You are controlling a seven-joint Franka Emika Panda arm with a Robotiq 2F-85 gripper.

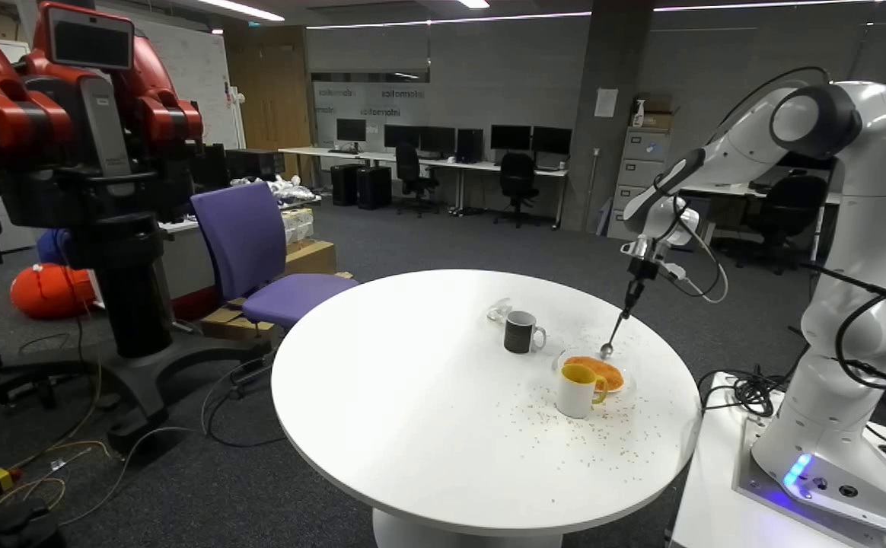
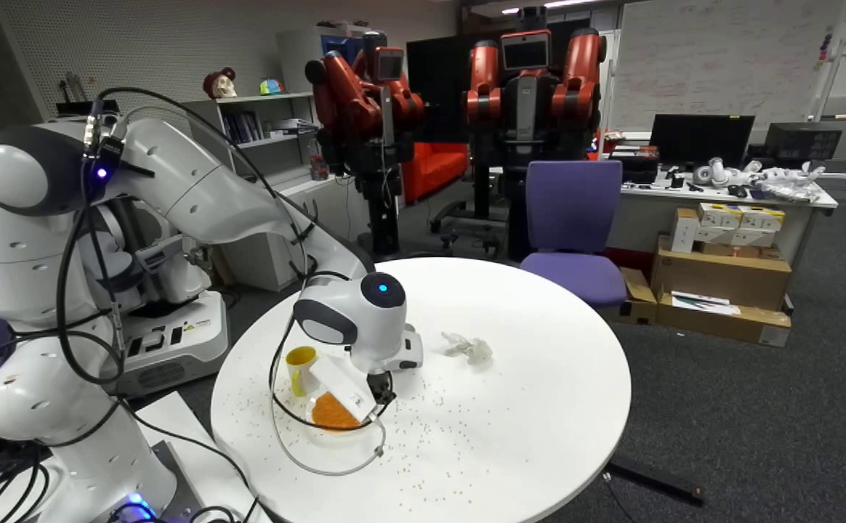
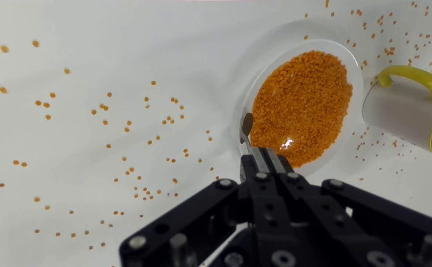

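A metal spoon (image 1: 607,351) slants down from the gripper (image 3: 267,154), whose fingers are pressed together, pinching its handle. In the wrist view the spoon's head shows at the edge of a shallow dish (image 3: 356,102); whether the two touch cannot be told. The dish holds a bed of small orange grains (image 3: 301,107) and stands on a round white table (image 1: 397,396), where more of the grains lie scattered. Just beside the dish a white mug (image 3: 401,107) with a yellow handle and yellow inside stands upright. On the same tabletop, in an exterior view, stands a dark mug (image 1: 518,333) with a pale handle, with crumpled clear plastic (image 1: 498,310) near it. The white arm (image 1: 881,175) rises from a separate side table (image 1: 709,487) next to the round one. In both exterior views a purple chair (image 2: 574,211) stands near the round table, and a red robot (image 1: 104,125) stands beyond.
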